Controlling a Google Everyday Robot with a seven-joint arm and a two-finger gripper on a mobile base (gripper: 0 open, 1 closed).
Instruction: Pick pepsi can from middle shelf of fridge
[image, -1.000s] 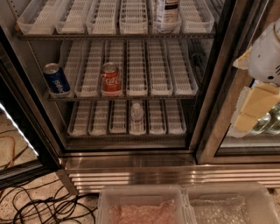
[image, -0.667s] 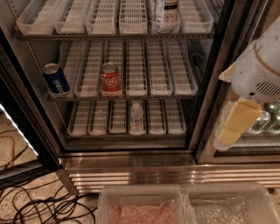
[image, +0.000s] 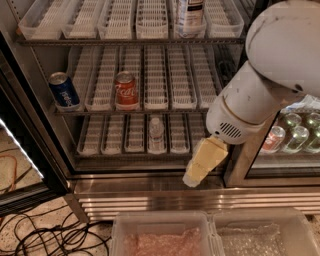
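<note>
Pepsi can at middle shelf left edge, apart from cola can; gripper low right by fridge base, grip unclear.

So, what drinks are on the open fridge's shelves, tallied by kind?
Cans: 2, the pepsi can and red cola can on the middle shelf.
Bottles: 2, a clear bottle on the lower shelf, a white-labelled bottle on the top shelf.
Total: 4.
The gripper hangs low, right of the shelves.
</note>
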